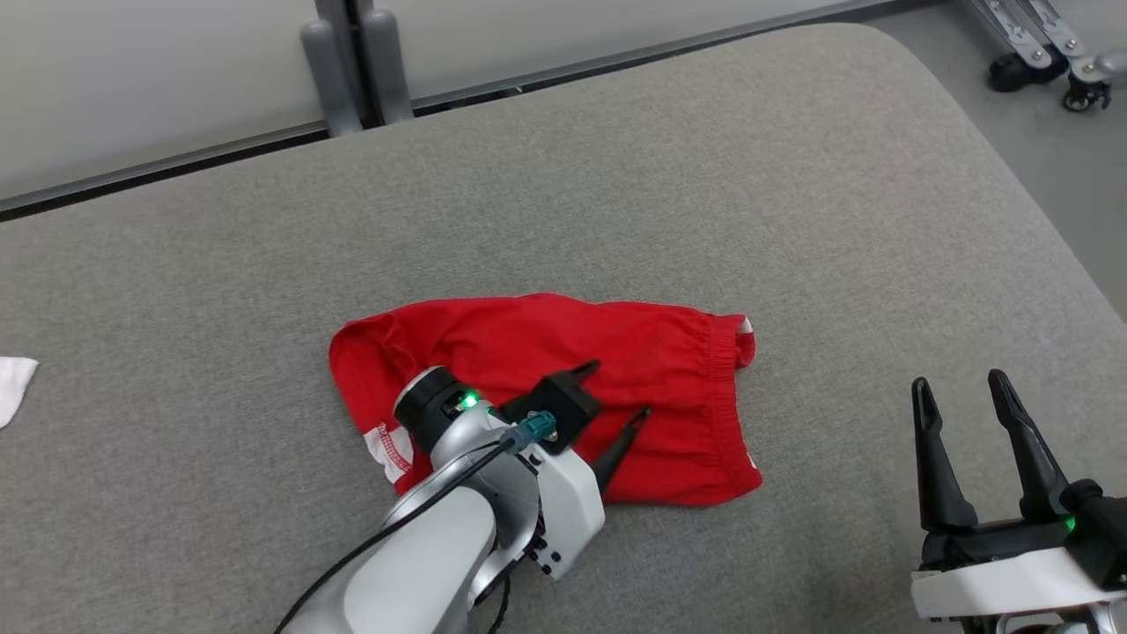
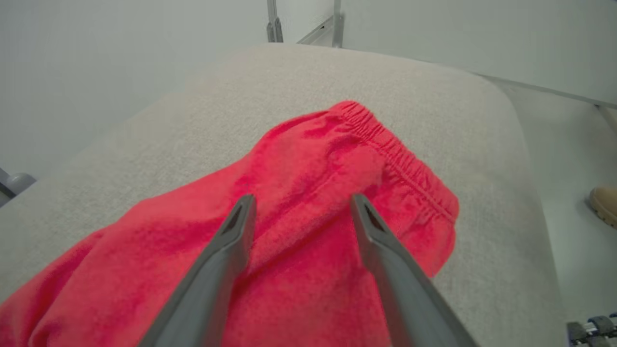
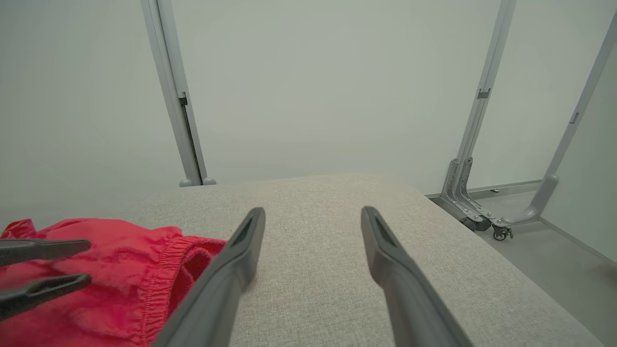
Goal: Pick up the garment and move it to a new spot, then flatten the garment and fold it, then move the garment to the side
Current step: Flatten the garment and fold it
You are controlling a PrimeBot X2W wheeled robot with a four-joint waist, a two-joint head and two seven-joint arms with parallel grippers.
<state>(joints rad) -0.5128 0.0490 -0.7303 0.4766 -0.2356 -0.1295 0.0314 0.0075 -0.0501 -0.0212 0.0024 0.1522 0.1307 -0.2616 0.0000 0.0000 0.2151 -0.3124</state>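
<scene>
While the left tool (image 1: 616, 389) gapes empty over the shorts (image 1: 528, 343), the right tool (image 1: 958, 380) gapes empty aside. Left wrist view catches a shoe (image 2: 605, 205).

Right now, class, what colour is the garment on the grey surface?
The garment is red with small white edge patches; best in the head view.

Silver-white arm (image 1: 440, 563), black cable (image 1: 396, 521), green light (image 1: 469, 401), possibly teal plug (image 1: 537, 429); dark tapered fingers (image 1: 935, 467).
</scene>
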